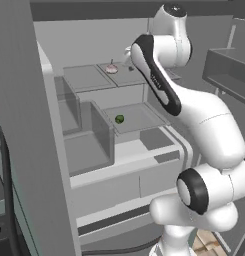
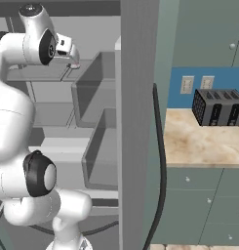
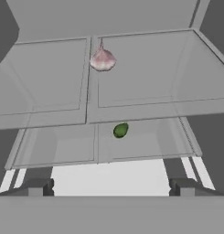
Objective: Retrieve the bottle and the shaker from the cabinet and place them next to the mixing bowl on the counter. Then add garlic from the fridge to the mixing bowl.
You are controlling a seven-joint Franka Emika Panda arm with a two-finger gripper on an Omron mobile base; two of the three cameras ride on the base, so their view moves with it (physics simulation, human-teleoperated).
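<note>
two things sit on the shelves of the open fridge (image 1: pixel 94 165) in front of me: the garlic (image 3: pixel 102 59) on the upper shelf (image 3: pixel 54 87), near the back, and a small green thing (image 3: pixel 120 130) on the shelf below it, which i can't identify. the gripper (image 3: pixel 111 186) hangs above and short of both, its fingers spread wide and nothing between them. in the left base view i can see the arm (image 1: pixel 194 115) reaching in from the right toward the upper shelf, with the garlic (image 1: pixel 111 69) just beyond the hand. in the right base view the fridge door (image 2: pixel 138 122) stands edge-on between me and the counter (image 2: pixel 199 141), where a toaster (image 2: pixel 219 107) sits against the blue wall. i can't see the bottle, the shaker or the mixing bowl from here, so i can't confirm that first part. since i'm parked at the open fridge, i judge the work to be in its last stage: the garlic is not yet grasped, and what's left is to close in on it, take it, pull out of the fridge and carry it to the bowl.
</note>
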